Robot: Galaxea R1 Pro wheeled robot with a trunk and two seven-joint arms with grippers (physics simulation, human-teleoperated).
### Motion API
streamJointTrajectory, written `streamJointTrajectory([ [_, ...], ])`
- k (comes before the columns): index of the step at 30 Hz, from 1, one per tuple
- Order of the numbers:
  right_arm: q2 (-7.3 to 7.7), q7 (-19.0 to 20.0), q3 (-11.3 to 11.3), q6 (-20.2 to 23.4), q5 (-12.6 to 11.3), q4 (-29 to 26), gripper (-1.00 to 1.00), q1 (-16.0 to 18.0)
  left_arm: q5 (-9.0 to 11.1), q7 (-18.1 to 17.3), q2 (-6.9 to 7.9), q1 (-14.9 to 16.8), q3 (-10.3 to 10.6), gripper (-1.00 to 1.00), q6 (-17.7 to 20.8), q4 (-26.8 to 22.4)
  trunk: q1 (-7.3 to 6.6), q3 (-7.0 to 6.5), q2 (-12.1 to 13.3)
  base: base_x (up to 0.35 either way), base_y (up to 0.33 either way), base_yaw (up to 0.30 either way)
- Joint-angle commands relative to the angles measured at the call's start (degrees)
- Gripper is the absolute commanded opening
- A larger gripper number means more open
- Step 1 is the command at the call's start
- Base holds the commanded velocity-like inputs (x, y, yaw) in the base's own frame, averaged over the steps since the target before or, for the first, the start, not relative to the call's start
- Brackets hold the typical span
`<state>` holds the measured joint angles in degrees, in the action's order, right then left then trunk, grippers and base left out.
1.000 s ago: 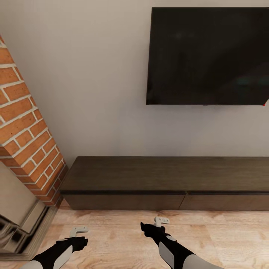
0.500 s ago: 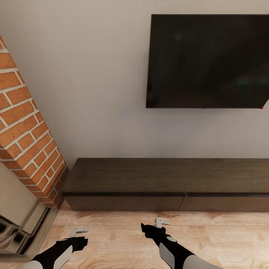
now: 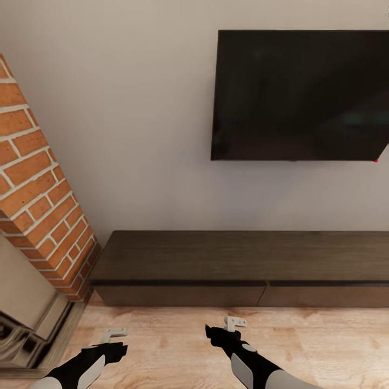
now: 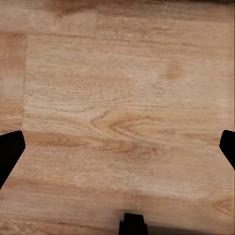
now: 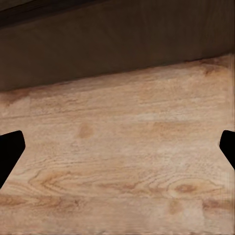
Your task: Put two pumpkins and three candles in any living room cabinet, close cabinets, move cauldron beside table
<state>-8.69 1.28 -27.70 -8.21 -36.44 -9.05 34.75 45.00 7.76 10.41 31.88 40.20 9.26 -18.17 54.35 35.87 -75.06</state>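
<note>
Camera tilted up a little since a second ago – TV [image 3: 300, 94] sits lower in the head view, more bare wall [image 3: 135, 108] above it; the things themselves have not moved. Both arms keep the same low pose over the floor [image 3: 173, 346].

Cabinet [image 3: 237, 265] – long, low, dark brown wood grain, flat matt top, two handle-less drawer fronts meeting at a seam right of centre, both flush and closed. It stands against the wall under the TV, its left end just beside the brick fireplace [image 3: 38, 205]. Brick is orange-red with pale mortar, slanting; below it a glossy grey metal surround [image 3: 27, 313]. TV is a flat black rectangle, wall-mounted, tiny red dot at its lower right corner. Floor is light wood plank, knots and grain clear in both wrist views.

Left gripper [image 3: 113, 335] – black fingers, black wrist, hanging over bare floor, well short of the cabinet. In its wrist view the dark tips [image 4: 10, 152] sit at opposite edges, so spread wide, nothing between them. Right gripper [image 3: 234, 322] near the cabinet front, not touching; its tips [image 5: 10, 152] likewise wide apart, holding nothing, with the cabinet's dark face [image 5: 117, 44] just ahead. Open floor runs along the whole cabinet front – free room on both sides of the arms.
</note>
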Motion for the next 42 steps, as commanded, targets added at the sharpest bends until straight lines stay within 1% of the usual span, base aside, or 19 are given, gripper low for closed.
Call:
streamJointTrajectory([
  [1, -0.01, 0.0, -0.4, -0.3, -0.7, 0.9, 1.0, 0.1, 0.5, 0.4, -0.06, 0.0, 0.5, 1.0, 0.2, -0.1, -0.23, -0.14, 0.4, 0.0, 0.0, 0.0],
  [4, -0.01, -0.3, -0.3, -0.3, -0.9, 3.4, 1.0, 0.1, 0.2, 0.5, -0.97, 0.0, 0.6, 1.0, 0.2, 1.1, -0.89, -0.68, 1.6, 0.0, 0.0, 0.0],
  [7, -0.02, -0.7, -0.2, -0.3, -1.5, 6.4, 1.0, 0.1, -0.6, 0.5, -1.93, 0.0, 0.8, 1.0, 0.2, 2.8, -1.55, -1.21, 2.8, 0.0, 0.0, 0.0],
  [9, -0.02, -1.3, -0.2, -0.3, -2.8, 8.3, 1.0, 0.1, -1.2, 0.5, -2.48, 0.0, 1.0, 1.0, 0.1, 4.0, -1.98, -1.57, 3.6, 0.0, 0.0, 0.0],
  [10, 0.0, -1.9, -0.2, -0.3, -3.8, 9.4, 1.0, 0.1, -1.7, 0.5, -2.84, 0.0, 1.1, 1.0, -0.4, 5.3, -2.2, -1.75, 4.0, 0.0, 0.0, 0.0],
  [12, 0.03, -3.4, -0.2, -0.4, -5.3, 10.7, 1.0, 0.0, -2.1, 0.5, -3.26, 0.0, 1.1, 1.0, -2.9, 9.0, -2.64, -2.11, 4.8, 0.0, 0.0, 0.0],
  [14, 0.15, -4.5, -0.2, -0.9, -5.8, 11.1, 1.0, -0.5, -2.2, 0.5, -3.41, 0.0, 1.2, 1.0, -5.1, 11.6, -3.08, -2.47, 5.6, 0.0, 0.0, 0.0],
  [16, 0.95, -5.8, -0.2, -2.5, -6.2, 11.5, 1.0, -2.0, -2.3, 0.5, -3.43, -0.3, 1.2, 1.0, -7.0, 14.7, -3.52, -2.83, 6.4, 0.0, 0.0, 0.0],
  [18, 1.51, -6.7, -0.2, -3.6, -6.4, 11.7, 1.0, -3.7, -2.4, 0.5, -3.35, -1.4, 1.1, 1.0, -7.7, 16.0, -3.96, -3.19, 7.2, 0.0, 0.0, 0.0],
  [23, 2.38, -9.2, -0.2, -4.7, -6.6, 11.8, 1.0, -8.4, -2.5, 0.5, -2.94, -5.9, 1.2, 1.0, -8.5, 17.1, -5.06, -4.09, 9.2, 0.0, 0.0, 0.0],
  [25, 2.52, -10.9, -0.2, -4.8, -6.6, 11.8, 1.0, -9.9, -2.5, 0.5, -2.77, -7.6, 1.3, 1.0, -8.8, 17.2, -5.5, -4.45, 10.0, 0.0, 0.0, 0.0],
  [29, 2.6, -13.5, -0.2, -4.9, -6.7, 11.9, 1.0, -11.6, -2.7, 0.5, -2.66, -10.5, 1.3, 1.0, -10.5, 17.3, -6.38, -5.16, 11.6, 0.0, 0.0, 0.0],
  [32, 2.62, -14.6, -0.2, -4.8, -6.8, 11.9, 1.0, -13.7, -3.6, 0.5, -2.67, -13.0, 1.4, 1.0, -11.1, 17.3, -7.04, -5.7, 12.8, 0.0, 0.0, 0.0],
  [33, 2.62, -14.7, -0.2, -4.8, -6.9, 11.9, 1.0, -14.1, -3.9, 0.5, -2.67, -13.4, 1.4, 1.0, -11.2, 17.3, -7.26, -5.88, 13.2, 0.0, 0.0, 0.0],
  [36, 2.67, -15.0, -0.2, -4.7, -8.4, 12.0, 1.0, -15.7, -4.8, 0.5, -2.68, -15.3, 1.4, 1.0, -11.4, 17.3, -7.91, -6.42, 14.4, 0.0, 0.0, 0.0],
  [37, 2.73, -15.1, -0.2, -4.7, -8.7, 12.0, 1.0, -15.9, -4.8, 0.5, -2.68, -15.6, 1.4, 1.0, -11.4, 17.3, -8.13, -6.6, 14.8, 0.0, 0.0, 0.0],
  [40, 3.15, -15.8, -0.2, -4.7, -10.6, 12.0, 1.0, -16.6, -5.0, 0.5, -2.63, -16.7, 1.4, 1.0, -11.4, 17.3, -8.79, -7.14, 16.0, 0.0, 0.0, 0.0],
  [42, 3.25, -16.2, -0.2, -4.7, -11.3, 12.0, 1.0, -16.8, -5.1, 0.5, -2.65, -17.0, 1.4, 1.0, -11.4, 17.3, -8.79, -7.14, 16.0, 0.0, 0.0, 0.0],
])
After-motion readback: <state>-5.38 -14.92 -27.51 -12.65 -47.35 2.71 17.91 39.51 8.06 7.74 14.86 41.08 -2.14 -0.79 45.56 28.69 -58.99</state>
